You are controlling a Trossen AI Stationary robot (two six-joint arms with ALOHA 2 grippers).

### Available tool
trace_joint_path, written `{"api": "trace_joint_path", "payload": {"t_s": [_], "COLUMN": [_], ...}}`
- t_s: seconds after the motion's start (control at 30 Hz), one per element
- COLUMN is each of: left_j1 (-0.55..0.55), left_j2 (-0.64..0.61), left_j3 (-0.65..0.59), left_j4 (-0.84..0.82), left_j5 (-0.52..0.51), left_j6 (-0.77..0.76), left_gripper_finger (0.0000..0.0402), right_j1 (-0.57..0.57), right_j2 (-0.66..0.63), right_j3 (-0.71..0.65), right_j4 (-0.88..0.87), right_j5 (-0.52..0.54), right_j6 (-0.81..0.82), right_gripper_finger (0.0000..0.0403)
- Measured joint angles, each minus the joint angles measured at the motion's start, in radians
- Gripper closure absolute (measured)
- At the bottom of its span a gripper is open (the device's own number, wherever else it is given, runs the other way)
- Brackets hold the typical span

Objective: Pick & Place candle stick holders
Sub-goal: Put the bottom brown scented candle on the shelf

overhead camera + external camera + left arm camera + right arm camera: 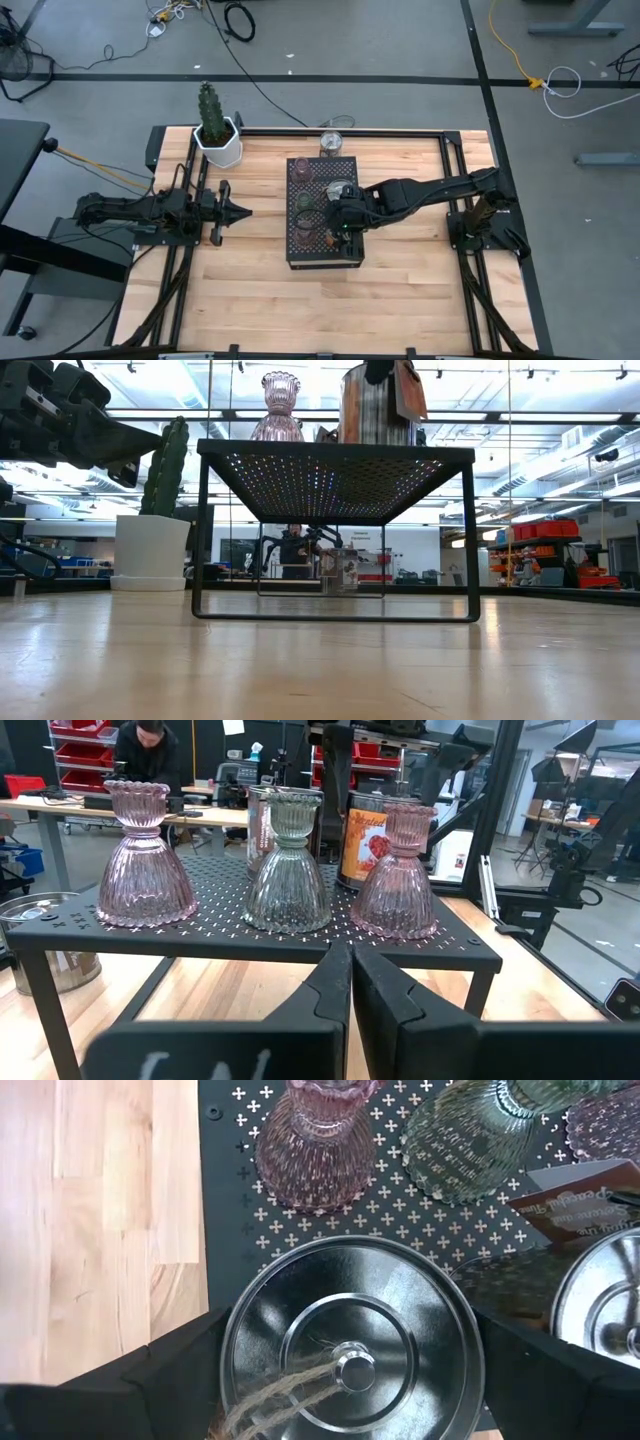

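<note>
Three ribbed glass candle stick holders stand upright in a row on a black perforated stand [322, 256] at the middle of the table [400, 300]: a pink holder [146, 860], a green holder [290, 865] and a second pink holder [398, 875], each apart from its neighbours. Two silvery lidded tins stand on the same stand beside the row; the nearer tin [352, 1345], its lid bearing a twine loop, lies between the wide-spread fingers of the right claw [338, 214], which brackets it without a visible squeeze. A further silvery-clear piece [331, 143] stands off the stand at the table's far edge. The left claw [238, 210], fingers pressed together and holding nothing, waits level with the stand toward the table's left edge, near a potted cactus [213, 125] at the far-left corner. Judged from this arrangement, most holders appear placed, and the right arm's piece is not yet clear of its claw.
</note>
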Motion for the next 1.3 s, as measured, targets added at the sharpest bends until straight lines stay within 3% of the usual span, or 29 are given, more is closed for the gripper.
{"api": "trace_joint_path", "payload": {"t_s": [0.2,0.33,1.3], "left_j1": [0.000,0.000,0.000], "left_j2": [0.000,0.000,0.000], "left_j3": [0.000,0.000,0.000], "left_j4": [0.000,0.000,0.000], "left_j5": [0.000,0.000,0.000], "left_j6": [0.000,0.000,0.000], "left_gripper_finger": [0.0383,0.0383,0.0383], "right_j1": [-0.009,-0.009,-0.009], "right_j2": [0.000,0.002,-0.078], "right_j3": [-0.001,-0.003,-0.003], "right_j4": [-0.003,-0.011,0.004], "right_j5": [-0.079,-0.073,-0.030], "right_j6": [-0.015,-0.023,-0.065], "right_gripper_finger": [0.0023,0.0007,0.0003]}}
